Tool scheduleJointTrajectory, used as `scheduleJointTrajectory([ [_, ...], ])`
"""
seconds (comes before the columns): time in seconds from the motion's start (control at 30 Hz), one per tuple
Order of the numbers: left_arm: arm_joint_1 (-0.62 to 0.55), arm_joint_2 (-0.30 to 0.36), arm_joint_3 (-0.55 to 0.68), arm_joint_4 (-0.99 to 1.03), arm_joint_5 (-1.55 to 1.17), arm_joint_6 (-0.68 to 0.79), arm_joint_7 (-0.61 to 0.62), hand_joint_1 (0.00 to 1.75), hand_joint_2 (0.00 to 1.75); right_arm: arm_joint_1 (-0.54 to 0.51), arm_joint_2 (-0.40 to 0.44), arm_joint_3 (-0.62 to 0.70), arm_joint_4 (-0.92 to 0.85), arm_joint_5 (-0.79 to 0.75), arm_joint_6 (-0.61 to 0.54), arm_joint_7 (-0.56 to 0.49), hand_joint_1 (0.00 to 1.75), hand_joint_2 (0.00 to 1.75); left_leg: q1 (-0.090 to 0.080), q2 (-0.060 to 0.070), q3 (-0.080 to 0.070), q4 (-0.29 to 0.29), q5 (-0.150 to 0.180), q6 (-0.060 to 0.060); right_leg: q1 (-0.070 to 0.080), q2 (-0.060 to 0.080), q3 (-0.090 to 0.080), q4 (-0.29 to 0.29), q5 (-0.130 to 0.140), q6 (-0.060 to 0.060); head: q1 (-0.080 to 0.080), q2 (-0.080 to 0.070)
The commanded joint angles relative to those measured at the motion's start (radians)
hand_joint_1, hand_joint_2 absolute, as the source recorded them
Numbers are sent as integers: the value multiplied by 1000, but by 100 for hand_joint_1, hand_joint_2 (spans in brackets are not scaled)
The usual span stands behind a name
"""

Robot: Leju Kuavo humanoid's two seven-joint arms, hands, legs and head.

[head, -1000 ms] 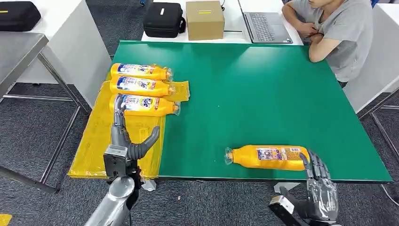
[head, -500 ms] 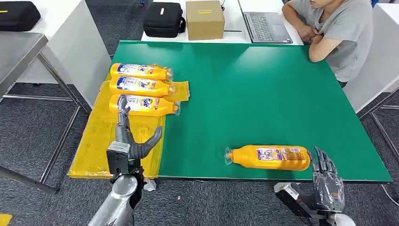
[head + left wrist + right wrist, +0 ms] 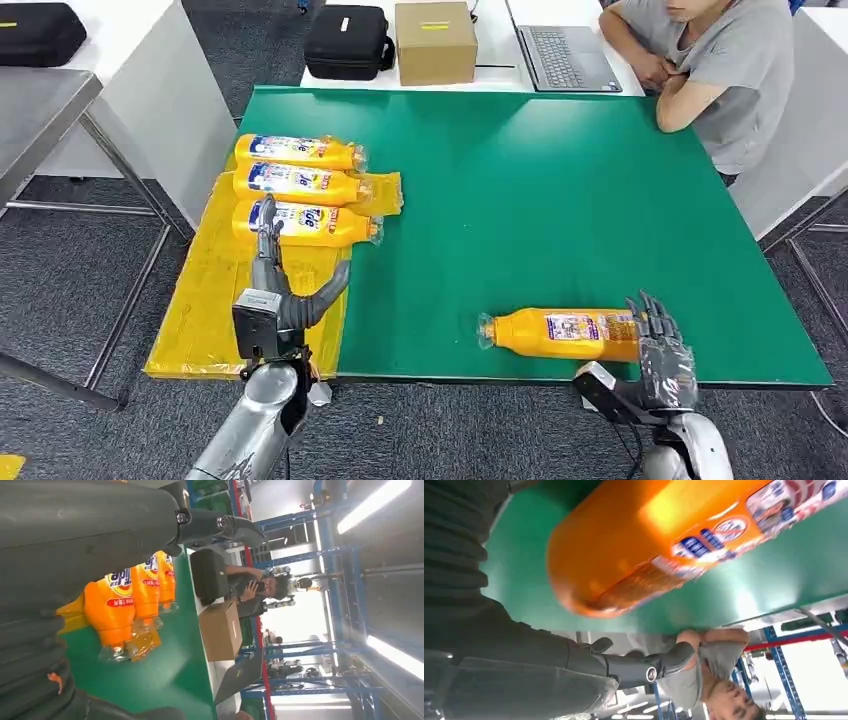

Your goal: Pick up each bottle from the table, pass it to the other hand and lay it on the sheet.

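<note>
Right hand (image 3: 660, 345) fingers spread at bottle (image 3: 566, 334) base — lies crosswise, cap left; left hand (image 3: 275, 300) open.

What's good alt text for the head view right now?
The right hand, fingers apart, sits at the base of an orange bottle lying near the front edge of a green table. The left hand hovers open over a yellow sheet holding three more bottles. A person sits at the far right corner.
</note>
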State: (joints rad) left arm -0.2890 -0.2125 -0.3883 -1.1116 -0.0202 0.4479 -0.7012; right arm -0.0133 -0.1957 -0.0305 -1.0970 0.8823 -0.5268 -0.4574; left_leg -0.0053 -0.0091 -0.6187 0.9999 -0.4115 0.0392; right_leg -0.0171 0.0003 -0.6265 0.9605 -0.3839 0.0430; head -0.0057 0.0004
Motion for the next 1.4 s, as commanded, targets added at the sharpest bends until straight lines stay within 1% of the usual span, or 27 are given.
scheduleJointTrajectory([
  [0.03,-49,7,-9,73,16,16,3,0,175,-139,20,93,266,-16,-34,-21,0,175,2,3,6,-1,-3,-2,2,3,5,-1,-2,-2,0,0],
  [0.07,-49,7,-9,73,16,16,3,0,175,-139,20,93,266,-16,-34,-21,0,175,1,3,4,-1,-2,-2,1,2,4,-1,-1,-1,0,0],
  [0.1,-49,7,-9,73,16,16,3,0,175,-139,20,93,266,-16,-34,-21,0,175,2,3,7,-1,-3,-2,2,2,7,-1,-2,-2,0,0],
  [0.13,-49,7,-9,73,16,16,3,0,175,-139,20,93,266,-16,-34,-21,0,175,2,2,6,-1,-3,-2,2,1,5,-1,-2,-2,0,0],
  [0.17,-49,7,-9,73,16,16,3,0,175,-139,20,93,266,-16,-34,-21,0,175,2,2,8,0,-4,-3,2,2,7,-1,-3,-2,0,0],
  [0.23,-50,7,-8,75,19,16,3,0,175,-143,18,96,272,-18,-33,-21,0,175,1,2,4,-1,-2,-2,1,1,4,-1,-1,-2,0,0],
  [0.27,-51,6,-6,77,22,16,3,0,175,-147,18,100,281,-18,-35,-22,0,175,1,2,6,-1,-3,-2,2,1,6,-1,-2,-2,0,0],
  [0.3,-51,6,-6,77,22,16,3,0,175,-147,18,100,281,-18,-35,-22,0,175,1,1,4,-1,-2,-2,1,1,4,-1,-1,-2,0,0],
  [0.4,-51,4,-3,92,25,17,3,0,175,-151,15,113,312,-18,-34,-26,0,175,1,3,7,0,-3,-3,1,2,7,0,-3,-3,0,0],
  [0.43,-51,4,-3,92,25,17,3,0,175,-151,15,113,312,-18,-34,-26,0,175,1,2,5,-1,-2,-2,1,1,5,-1,-1,-2,0,0],
  [0.47,-53,3,-3,98,25,16,3,0,175,-157,13,121,324,-13,-33,-29,0,175,2,2,7,-1,-3,-3,2,1,7,-1,-3,-3,0,0],
  [0.57,-53,3,-3,98,25,16,3,0,175,-157,13,121,324,-13,-33,-29,0,175,1,1,3,-1,-1,-2,1,1,3,-1,-1,-1,0,0],
  [0.6,-58,1,-2,103,27,16,3,0,175,-165,12,128,334,-8,-32,-29,0,175,2,2,7,-1,-3,-3,2,1,6,-1,-2,-2,0,0],
  [0.63,-59,0,-1,103,29,15,3,0,175,-176,10,136,351,-6,-35,-28,0,175,1,1,5,-1,-2,-2,1,1,4,-1,-1,-2,0,0],
  [0.67,-61,-1,-1,104,30,15,3,0,175,-186,5,147,366,-2,-33,-28,0,175,1,2,7,-1,-3,-2,2,1,6,-1,-2,-2,0,0],
  [0.7,-61,-2,-1,104,31,14,3,0,175,-189,3,152,374,-1,-27,-28,0,175,1,2,5,-1,-2,-2,1,2,4,-1,-1,-2,0,0],
  [0.73,-63,-3,-1,105,31,9,3,0,175,-198,-5,164,388,-10,11,-30,0,175,2,3,7,0,-3,-2,2,2,6,-1,-2,-2,0,0],
  [0.77,-68,-4,-1,110,33,-1,3,0,175,-209,-27,186,405,-18,93,-35,0,175,1,3,6,0,-2,-2,2,3,5,-1,-1,-2,0,0],
  [0.8,-69,-5,0,111,33,-2,3,0,175,-207,-41,192,404,-17,104,-39,150,175,1,4,6,0,-2,-2,1,3,4,-1,-1,-2,0,0],
  [0.83,-72,-7,1,116,33,-2,3,0,175,-208,-48,198,412,-19,133,-31,175,175,1,4,8,0,-3,-3,2,3,7,0,-2,-2,0,0],
  [0.9,-77,-10,4,121,32,-2,3,0,175,-201,-64,220,405,-6,160,-17,175,175,1,3,6,-1,-2,-2,1,3,4,-1,0,-2,0,0],
  [0.97,-75,-10,6,119,31,-5,3,0,175,-188,-72,234,392,-1,190,1,175,175,1,5,9,-1,-2,-2,2,5,6,-1,0,-2,0,0],
  [1.1,-72,-12,4,119,27,-3,3,0,175,-178,-81,245,388,6,241,39,175,175,2,2,17,-1,-3,-2,2,3,14,-3,-1,-2,0,0],
  [1.23,-90,-15,9,130,31,-3,3,0,175,-208,-95,269,418,20,308,59,175,175,3,2,21,-1,-4,-2,3,3,18,-3,-1,-3,0,0],
  [1.33,-102,-19,11,140,32,0,3,0,175,-228,-98,278,439,20,336,62,175,175,2,2,23,-1,-4,-2,3,4,20,-3,-2,-3,0,0],
  [1.37,-105,-20,10,141,31,-1,3,0,175,-231,-100,282,444,19,345,62,175,175,2,5,24,0,-5,0,2,7,20,-3,-1,-3,0,0],
  [1.4,-104,-20,11,140,30,1,3,0,175,-231,-101,281,445,15,349,60,175,175,2,4,24,0,-4,-1,3,5,21,-4,-2,-4,0,0],
])
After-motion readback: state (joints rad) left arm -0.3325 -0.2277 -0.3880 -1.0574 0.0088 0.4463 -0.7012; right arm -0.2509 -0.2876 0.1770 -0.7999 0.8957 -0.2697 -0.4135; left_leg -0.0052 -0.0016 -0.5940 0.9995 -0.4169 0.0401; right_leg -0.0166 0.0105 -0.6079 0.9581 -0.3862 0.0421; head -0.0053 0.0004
